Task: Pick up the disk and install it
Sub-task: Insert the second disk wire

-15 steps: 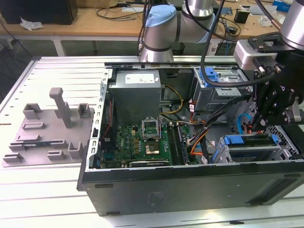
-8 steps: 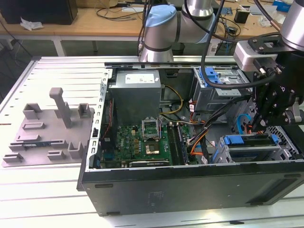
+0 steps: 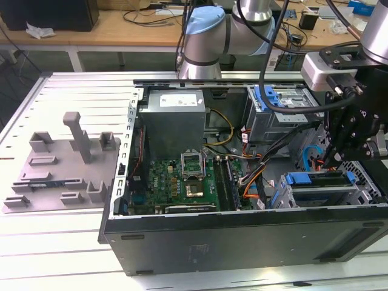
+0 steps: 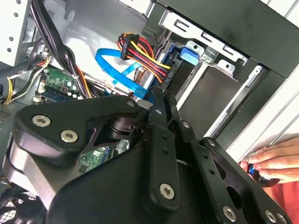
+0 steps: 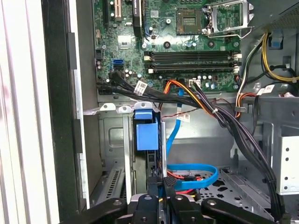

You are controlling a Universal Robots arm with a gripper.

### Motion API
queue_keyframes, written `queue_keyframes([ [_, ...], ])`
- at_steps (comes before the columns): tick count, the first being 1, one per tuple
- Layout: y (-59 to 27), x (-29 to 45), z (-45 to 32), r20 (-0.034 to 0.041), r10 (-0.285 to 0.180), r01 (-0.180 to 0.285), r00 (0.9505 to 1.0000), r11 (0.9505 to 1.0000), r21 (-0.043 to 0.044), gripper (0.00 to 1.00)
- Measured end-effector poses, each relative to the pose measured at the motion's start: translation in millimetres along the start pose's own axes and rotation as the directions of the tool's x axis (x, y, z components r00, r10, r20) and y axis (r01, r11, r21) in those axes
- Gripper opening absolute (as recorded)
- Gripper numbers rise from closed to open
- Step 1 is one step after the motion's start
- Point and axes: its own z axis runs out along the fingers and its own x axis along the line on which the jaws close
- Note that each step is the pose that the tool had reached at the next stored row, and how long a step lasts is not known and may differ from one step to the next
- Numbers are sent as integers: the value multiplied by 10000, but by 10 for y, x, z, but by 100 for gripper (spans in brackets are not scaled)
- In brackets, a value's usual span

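Note:
The disk [image 3: 315, 179], edged by its bright blue carrier, sits in the metal bay at the front corner of the open computer case, on the exterior view's right. In both wrist views its blue end [image 5: 145, 133] [image 4: 187, 55] shows between the bay's metal walls. My gripper [image 3: 332, 159] hangs just above that bay. Its two black fingers stand close together, shut, with the tips [image 5: 161, 179] [image 4: 163, 98] pointing at the disk's near edge. Whether they touch it is hidden.
A blue data cable [image 5: 196, 175] and bundled power wires [image 5: 219, 116] run beside the bay. The motherboard [image 3: 182, 179] covers part of the case floor, and a second drive cage with a blue bracket [image 3: 273, 97] stands behind. A person's hand [image 4: 275, 161] rests outside the case.

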Motion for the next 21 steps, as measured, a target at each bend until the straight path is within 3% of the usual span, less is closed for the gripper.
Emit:
queue_keyframes([
  [21,27,23,54,3,-48,48,10000,10000,-1,16],
])
